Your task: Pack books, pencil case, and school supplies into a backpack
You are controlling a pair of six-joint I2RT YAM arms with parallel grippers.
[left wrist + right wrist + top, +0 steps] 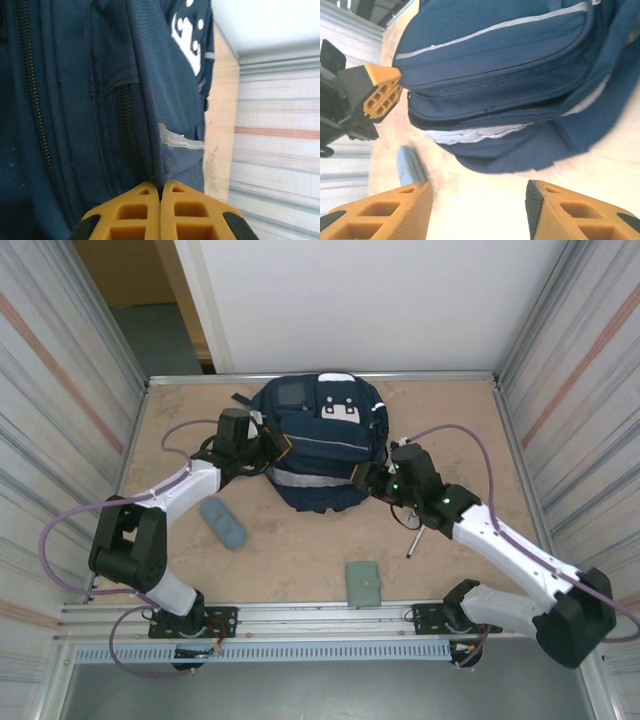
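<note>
The navy backpack [315, 440] lies at the back middle of the table. At its left side my left gripper [278, 450] is shut on a fold of its fabric beside a zip [161, 192]. Over the backpack's front right corner my right gripper [363, 480] stands open, nothing between its fingers [477, 210]. The right wrist view shows the backpack [510, 65] with its pale lining at the zip. The slate-blue pencil case [222, 523] lies on the table left of centre, its end showing past my right gripper [410, 165]. The books are out of view.
A pale marker pen [414, 542] lies under the right arm's forearm. A grey-green square booklet [364, 583] sits near the front edge. Corrugated walls close in both sides. Bare table lies between the pencil case and the booklet.
</note>
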